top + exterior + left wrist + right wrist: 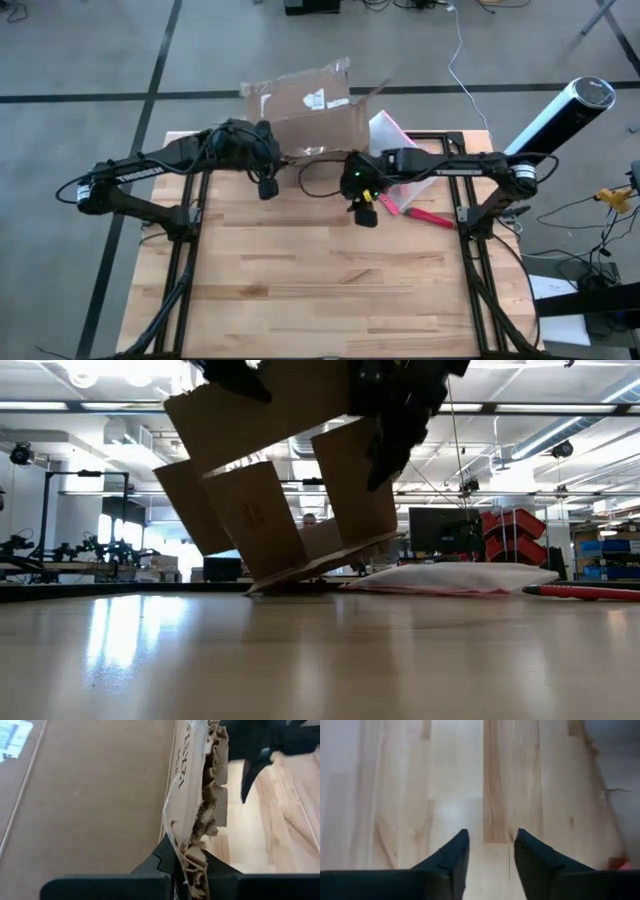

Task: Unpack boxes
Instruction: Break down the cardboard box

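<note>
With the left pincer point(187, 870) clamped on a torn flap edge of the box point(310, 105), tilted at the tabletop's point(320, 290) upper-centre edge, and the right pincer point(490, 855) apart, we expect the flap could rip free.

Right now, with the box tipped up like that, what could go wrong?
1. The left tool pinches only a torn, ragged edge of the box, so the cardboard may rip and the box drop.
2. The box rests tilted on one bottom edge at the table's far side, so it could slide or topple off.
3. The pouch lies right beside it, so a falling box may land on it.
</note>
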Controlling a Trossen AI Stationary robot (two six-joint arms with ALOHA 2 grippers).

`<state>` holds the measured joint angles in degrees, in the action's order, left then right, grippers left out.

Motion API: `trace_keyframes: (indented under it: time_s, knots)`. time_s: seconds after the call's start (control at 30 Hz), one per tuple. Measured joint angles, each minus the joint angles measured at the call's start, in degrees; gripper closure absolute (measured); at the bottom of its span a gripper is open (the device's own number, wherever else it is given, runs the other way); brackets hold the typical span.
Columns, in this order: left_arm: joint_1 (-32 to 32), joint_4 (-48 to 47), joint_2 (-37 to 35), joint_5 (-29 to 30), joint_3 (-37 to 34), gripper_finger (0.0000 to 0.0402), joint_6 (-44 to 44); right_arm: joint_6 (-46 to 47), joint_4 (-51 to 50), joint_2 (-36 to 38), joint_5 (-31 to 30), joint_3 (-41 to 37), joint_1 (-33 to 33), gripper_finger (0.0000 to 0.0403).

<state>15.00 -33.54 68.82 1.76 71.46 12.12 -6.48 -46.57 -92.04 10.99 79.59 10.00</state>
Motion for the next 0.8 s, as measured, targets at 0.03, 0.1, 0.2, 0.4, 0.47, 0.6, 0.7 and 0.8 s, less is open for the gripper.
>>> trace_keyframes:
  time_s: [0.03,0.1,0.2,0.4,0.47,0.6,0.7,0.8]
  knots:
    - [0.0,0.1,-0.2,0.2,0.3,0.0401,0.1,0.5,0.0,1.1,-0.4,0.0,0.0,0.025]
    - [0.0,0.0,-0.4,0.3,0.9,0.0401,0.2,1.1,0.2,3.5,-2.6,0.0,0.0,0.0238]
    - [0.0,0.2,-0.6,0.6,1.9,0.0401,0.8,1.6,1.4,6.7,-8.4,0.0,0.0,0.0231]
    - [0.1,3.7,-0.6,0.7,2.0,0.0401,0.9,1.5,8.8,9.8,-14.0,0.2,0.0,0.0229]
    - [0.1,3.9,-0.6,0.7,2.0,0.0401,0.9,1.4,11.1,9.9,-14.0,0.2,-0.1,0.0229]
    - [0.1,4.0,-0.5,0.6,2.0,0.0401,0.7,0.1,15.4,9.8,-14.3,0.2,-0.9,0.0229]
    - [0.1,4.0,-0.5,0.6,2.0,0.0401,0.6,-0.7,18.3,9.6,-14.8,0.2,-1.1,0.0229]
    - [0.1,4.2,-0.4,0.6,2.0,0.0401,0.3,-0.4,18.9,9.5,-14.7,0.2,-1.4,0.0229]
